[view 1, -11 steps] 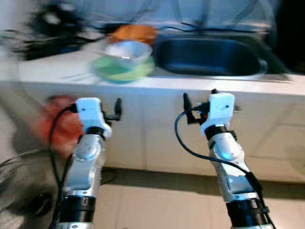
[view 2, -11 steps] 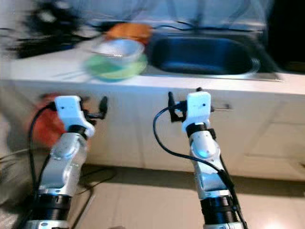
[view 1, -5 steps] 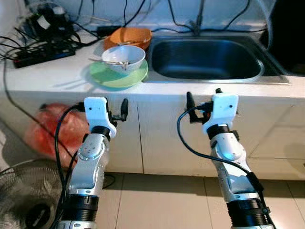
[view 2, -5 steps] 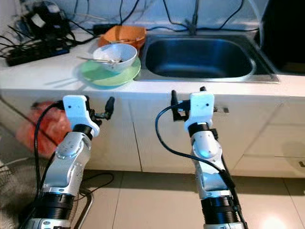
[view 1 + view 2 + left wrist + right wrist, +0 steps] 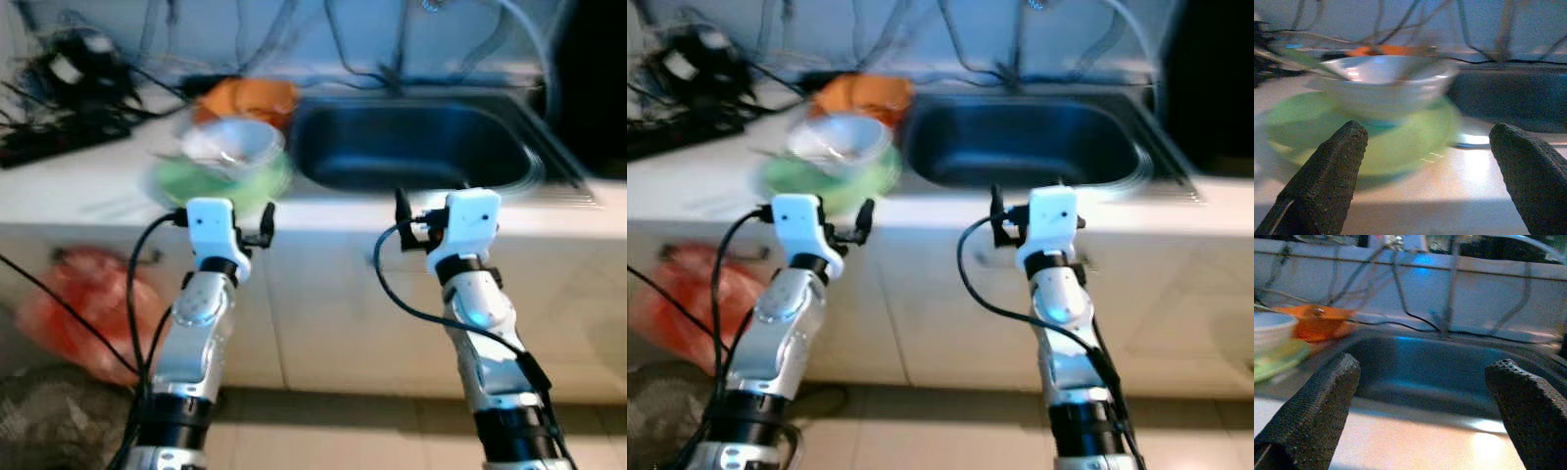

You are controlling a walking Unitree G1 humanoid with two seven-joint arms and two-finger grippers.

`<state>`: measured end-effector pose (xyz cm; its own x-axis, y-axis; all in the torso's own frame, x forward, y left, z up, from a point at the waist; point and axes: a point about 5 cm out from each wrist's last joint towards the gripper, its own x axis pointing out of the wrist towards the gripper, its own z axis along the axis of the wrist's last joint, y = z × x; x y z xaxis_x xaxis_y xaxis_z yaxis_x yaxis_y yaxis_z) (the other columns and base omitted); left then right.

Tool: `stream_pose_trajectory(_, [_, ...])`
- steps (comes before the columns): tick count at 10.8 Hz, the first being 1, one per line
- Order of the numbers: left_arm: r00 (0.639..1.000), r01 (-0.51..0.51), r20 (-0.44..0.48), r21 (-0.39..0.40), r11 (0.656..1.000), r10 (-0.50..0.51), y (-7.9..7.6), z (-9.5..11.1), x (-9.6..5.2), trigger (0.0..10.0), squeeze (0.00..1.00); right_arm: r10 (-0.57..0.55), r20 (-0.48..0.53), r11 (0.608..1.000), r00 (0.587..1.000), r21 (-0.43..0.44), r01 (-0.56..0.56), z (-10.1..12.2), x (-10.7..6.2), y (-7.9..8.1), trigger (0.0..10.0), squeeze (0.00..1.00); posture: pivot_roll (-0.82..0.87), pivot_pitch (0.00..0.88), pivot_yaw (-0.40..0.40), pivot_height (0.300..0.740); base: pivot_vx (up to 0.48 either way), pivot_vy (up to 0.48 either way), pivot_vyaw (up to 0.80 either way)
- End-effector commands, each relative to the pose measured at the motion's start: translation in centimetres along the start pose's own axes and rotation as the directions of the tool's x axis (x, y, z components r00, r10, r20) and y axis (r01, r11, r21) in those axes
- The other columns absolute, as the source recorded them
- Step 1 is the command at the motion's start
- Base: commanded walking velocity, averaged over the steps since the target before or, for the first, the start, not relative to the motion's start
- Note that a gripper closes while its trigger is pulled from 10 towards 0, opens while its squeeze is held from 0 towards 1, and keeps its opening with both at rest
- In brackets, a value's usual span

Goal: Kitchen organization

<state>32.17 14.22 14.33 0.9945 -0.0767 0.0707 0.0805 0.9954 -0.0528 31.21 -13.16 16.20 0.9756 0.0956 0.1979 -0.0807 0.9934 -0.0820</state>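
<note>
Both arms raised before white counter (image 5: 88, 186), view blurred. Left gripper (image 5: 1430, 161) spread wide, empty, level with counter edge; white bowl (image 5: 1386, 81) on green plate (image 5: 1415, 147) straight ahead between its fingers, orange dish (image 5: 240, 98) behind bowl. Right gripper (image 5: 1425, 401) spread wide, empty, facing dark sink (image 5: 1440, 367). Red bag (image 5: 83, 308) hanging from cabinet handle at left.

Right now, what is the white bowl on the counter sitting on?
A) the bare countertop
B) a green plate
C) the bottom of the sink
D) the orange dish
B: the white bowl rests on the green plate, left of the sink, with the orange dish behind it.
</note>
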Motion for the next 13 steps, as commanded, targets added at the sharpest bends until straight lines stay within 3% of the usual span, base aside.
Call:
stream_pose_trajectory(1, [1.0,-0.016,-0.016,0.0,1.0,0.016,0.54,-0.26,0.08,10.0,0.0,0.019,0.017,1.0,1.0,0.002,-0.019,0.42,0.26,0.74,10.0,0.0,0.01,0.008,0.055,0.74,0.446,0.0,0.0])
stream_pose_trajectory(4, [1.0,-0.007,-0.017,-0.021,1.0,0.007,0.27,-0.35,0.16,10.0,0.0,0.013,0.017,1.0,1.0,0.004,-0.013,0.38,0.27,0.64,10.0,0.0,0.01,0.007,0.056,0.74,0.385,0.0,0.0])
stream_pose_trajectory(8, [0.999,-0.018,-0.04,-0.007,1.0,0.018,0.51,-0.66,0.11,10.0,0.0,0.016,0.017,1.0,1.0,0.016,-0.016,0.32,0.18,0.78,10.0,0.0,0.02,0.01,0.06,0.74,0.0,0.0,0.0])
stream_pose_trajectory(13, [0.999,-0.021,-0.048,-0.018,1.0,0.02,0.7,-0.77,0.09,10.0,0.0,0.022,0.016,1.0,1.0,0.012,-0.022,0.28,0.28,0.74,10.0,0.0,0.02,0.012,0.053,0.74,0.0,-0.372,0.0])
